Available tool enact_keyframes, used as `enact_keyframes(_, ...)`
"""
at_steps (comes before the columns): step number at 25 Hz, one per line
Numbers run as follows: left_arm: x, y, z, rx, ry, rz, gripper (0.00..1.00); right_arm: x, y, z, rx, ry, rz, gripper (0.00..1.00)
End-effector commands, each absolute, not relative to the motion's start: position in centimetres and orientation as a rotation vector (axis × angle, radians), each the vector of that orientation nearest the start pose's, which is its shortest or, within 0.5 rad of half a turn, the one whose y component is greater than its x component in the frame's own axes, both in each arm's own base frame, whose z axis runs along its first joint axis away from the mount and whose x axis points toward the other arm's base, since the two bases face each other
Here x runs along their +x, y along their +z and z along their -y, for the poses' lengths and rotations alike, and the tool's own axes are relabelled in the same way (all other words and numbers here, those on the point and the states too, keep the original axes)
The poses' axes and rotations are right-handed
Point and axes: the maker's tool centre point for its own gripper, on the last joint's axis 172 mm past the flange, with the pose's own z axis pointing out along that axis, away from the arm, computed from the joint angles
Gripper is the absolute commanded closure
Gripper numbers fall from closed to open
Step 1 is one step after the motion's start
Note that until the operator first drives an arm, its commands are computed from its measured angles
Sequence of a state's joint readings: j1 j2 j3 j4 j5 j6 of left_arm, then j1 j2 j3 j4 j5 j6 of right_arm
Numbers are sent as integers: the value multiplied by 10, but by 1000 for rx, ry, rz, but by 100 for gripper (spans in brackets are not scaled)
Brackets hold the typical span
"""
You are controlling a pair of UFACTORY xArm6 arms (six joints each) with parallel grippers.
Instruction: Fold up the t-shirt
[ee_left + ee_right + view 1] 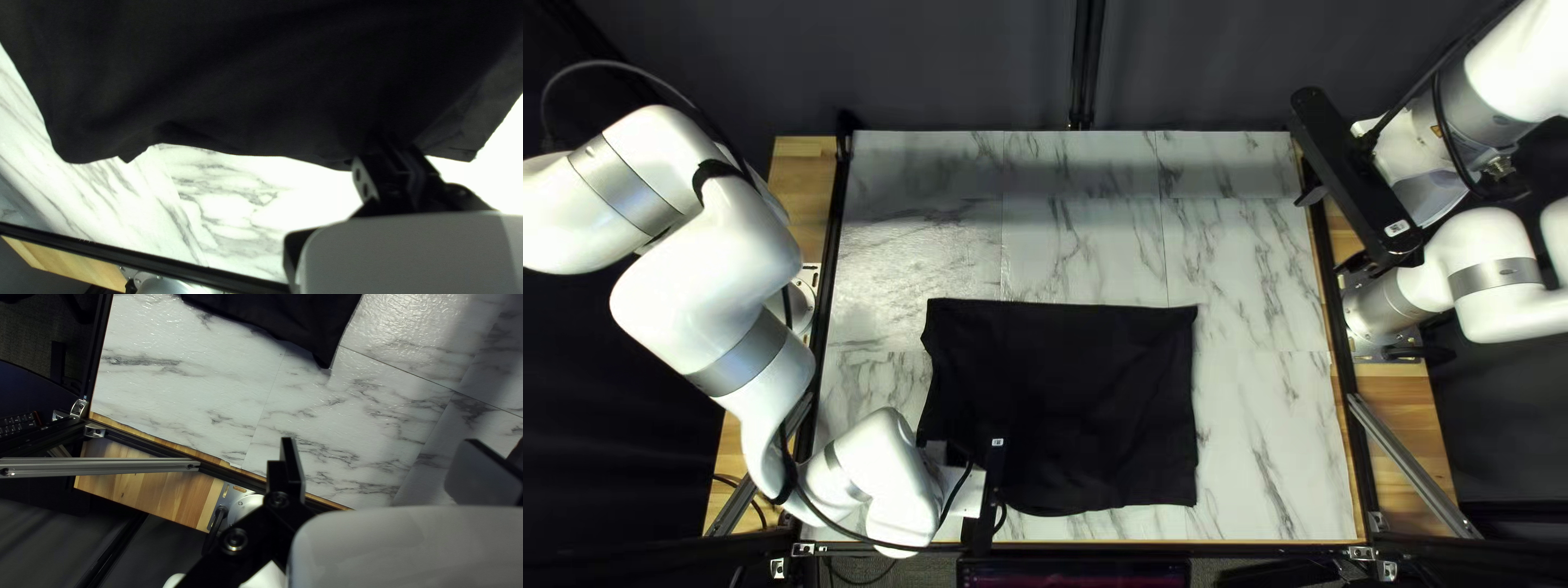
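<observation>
Left end effector (pixel 396 142) comes foremost, fingertips together and, as I read it, clamped on the t-shirt (pixel 1067 397) at its near edge, toward the counter's (pixel 1263 436) near left corner. From that grip the black cloth runs off toward the counter's far edge and, mostly, its right edge; its long axis looks to lie left to right. My left arm (pixel 703 289) is plainly the nearer, so I judge the next fold hangs on that hold, the hem carried toward the far side; the cloth could bunch if dragged low.

Right end effector (pixel 382 442) has its fingers wide apart, well clear of the cloth, up by the counter's far right corner. Around it all: marbled top, dark curtain (pixel 850 65) behind, slanting metal strut (pixel 1410 463) at right.
</observation>
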State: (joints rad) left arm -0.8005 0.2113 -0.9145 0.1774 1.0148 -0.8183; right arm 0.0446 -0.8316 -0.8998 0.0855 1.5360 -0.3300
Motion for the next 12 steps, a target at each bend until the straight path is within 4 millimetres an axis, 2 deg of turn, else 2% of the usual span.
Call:
enact_keyframes(1,286,56,255,-2803,166,-133,100,277,381,-35,-3013,-316,580,0)
enact_keyframes(7,285,75,265,-2779,187,-140,100,277,381,-35,-3013,-316,580,0)
enact_keyframes(10,288,69,267,-2785,200,-143,100,277,381,-35,-3013,-316,580,0)
enact_keyframes(12,288,61,265,-2795,207,-142,93,277,381,-35,-3013,-316,580,0)
